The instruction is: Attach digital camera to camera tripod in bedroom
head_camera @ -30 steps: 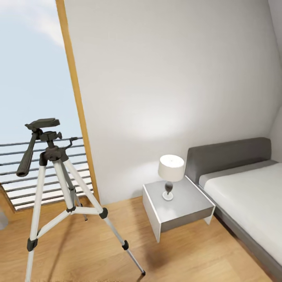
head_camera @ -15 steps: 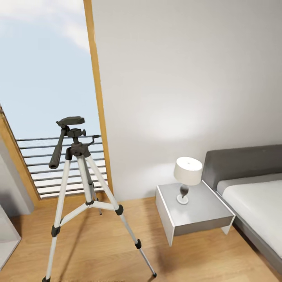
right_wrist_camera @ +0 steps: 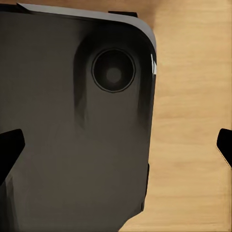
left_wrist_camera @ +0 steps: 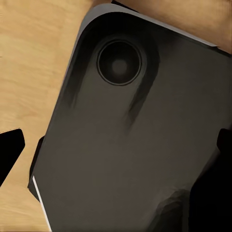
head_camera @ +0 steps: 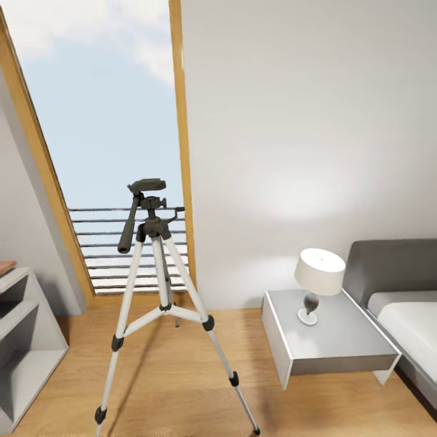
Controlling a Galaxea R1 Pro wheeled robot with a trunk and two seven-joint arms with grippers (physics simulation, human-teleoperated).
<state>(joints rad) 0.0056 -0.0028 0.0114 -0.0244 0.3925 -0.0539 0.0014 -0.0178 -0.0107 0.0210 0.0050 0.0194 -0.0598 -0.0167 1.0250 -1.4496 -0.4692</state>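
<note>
The camera tripod point(head_camera: 153, 229) stands on the light wood floor of the bedroom in front of a tall window, silver legs spread, black pan head empty on top, its long handle angled down to the left. The digital camera is out of view. In the left wrist view my left gripper point(left_wrist_camera: 117, 147) is open, its dark fingertips point(left_wrist_camera: 9, 152) far apart over a dark grey rounded panel point(left_wrist_camera: 130, 145) above the floor. My right gripper point(right_wrist_camera: 117, 145) is open too, its fingertips point(right_wrist_camera: 9, 147) wide over a similar dark panel point(right_wrist_camera: 72, 135), with nothing between them.
A white nightstand point(head_camera: 340, 355) with a table lamp point(head_camera: 318, 276) stands right of the tripod, and a grey bed point(head_camera: 403, 309) lies at the far right. A grey open shelf unit point(head_camera: 24, 340) is at the left edge. A railing point(head_camera: 109, 243) crosses the window behind the tripod.
The whole head view has swung left: tripod, nightstand and bed sit further right in the picture, and the shelf unit has come into view. Nothing in the room itself has moved.
</note>
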